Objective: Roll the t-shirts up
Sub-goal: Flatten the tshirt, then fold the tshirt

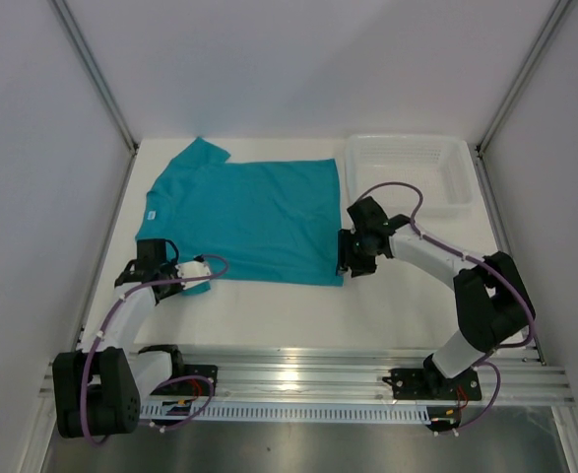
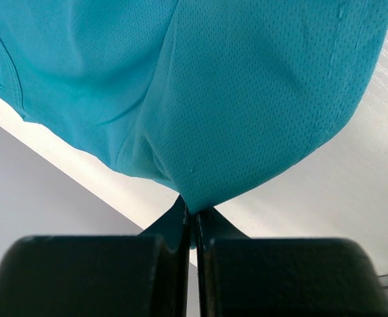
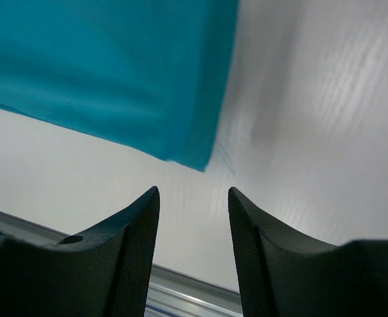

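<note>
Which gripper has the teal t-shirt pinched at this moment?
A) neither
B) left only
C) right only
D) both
B: the left gripper is shut on a fold of the t-shirt, while the right gripper is open, just short of the shirt's corner.

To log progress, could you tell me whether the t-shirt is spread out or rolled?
Spread out: the t-shirt lies mostly flat on the table, no roll showing.

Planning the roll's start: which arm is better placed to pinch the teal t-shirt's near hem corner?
Right. The open right gripper sits just short of that corner of the teal short-sleeved fabric t-shirt, jaws facing it; the left gripper is shut on the shirt's sleeve end.
</note>
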